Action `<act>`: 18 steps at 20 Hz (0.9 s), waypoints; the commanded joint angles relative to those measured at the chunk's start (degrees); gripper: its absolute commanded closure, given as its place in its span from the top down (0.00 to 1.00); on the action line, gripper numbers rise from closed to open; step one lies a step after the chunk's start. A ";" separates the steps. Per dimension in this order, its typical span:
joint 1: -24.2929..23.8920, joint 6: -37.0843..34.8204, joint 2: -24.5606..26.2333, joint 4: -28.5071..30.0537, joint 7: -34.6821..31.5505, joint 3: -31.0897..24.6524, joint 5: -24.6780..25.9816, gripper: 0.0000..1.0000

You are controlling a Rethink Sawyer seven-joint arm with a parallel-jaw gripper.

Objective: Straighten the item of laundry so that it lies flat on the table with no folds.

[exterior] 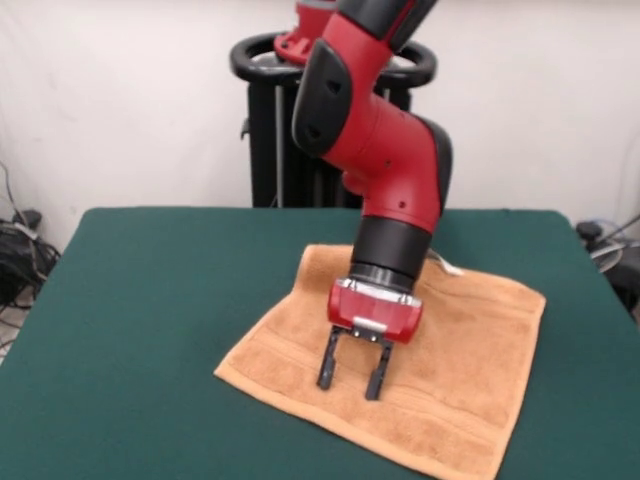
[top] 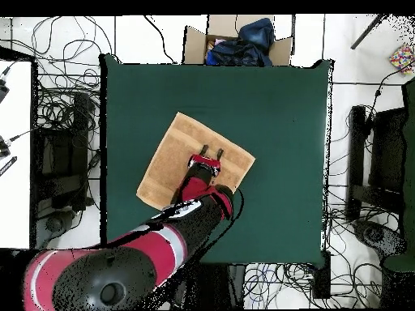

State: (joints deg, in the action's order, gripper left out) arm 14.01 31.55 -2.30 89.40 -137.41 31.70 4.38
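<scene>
The gripper (exterior: 353,380) hung over the middle of the orange-tan terry towel (exterior: 470,350), with its two dark fingers (exterior: 328,368) pointing down and standing apart. Nothing was between them. From the front view the tips seemed to be very close to the cloth or just touching it, but I could not tell which one.

The towel lay spread under the gripper on the dark green table (exterior: 150,300), turned like a diamond against the table edges. It reached out on all sides of the gripper. It looked almost flat. A small white tag (exterior: 450,267) showed at the edge behind the gripper, on its far side. In the overhead view the arm covered one part of the towel (top: 166,154), so a fold there could not be excluded.

I judged the main risk as follows. If the fingers closed here, they would pinch the pile in the middle and raise a ridge, and this would spoil a cloth that was nearly done. If the gripper pressed down and slid sideways, the whole towel could be dragged over the felt, or it could bunch in front of the fingers. A lift with some loops caught on a finger would also make a new fold.
</scene>
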 commanded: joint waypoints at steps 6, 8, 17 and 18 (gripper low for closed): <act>-2.19 -14.71 2.44 -1.88 -2.55 -6.81 -5.79 1.00; -3.58 -19.24 -1.04 -0.83 -1.79 -8.67 -2.47 1.00; 4.72 -8.56 6.74 -2.57 -3.47 2.92 -14.02 1.00; 4.21 -7.57 7.74 -3.39 -3.50 2.62 -14.65 1.00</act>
State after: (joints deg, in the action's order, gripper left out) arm 15.96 21.97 -2.10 89.32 -137.41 34.42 -2.49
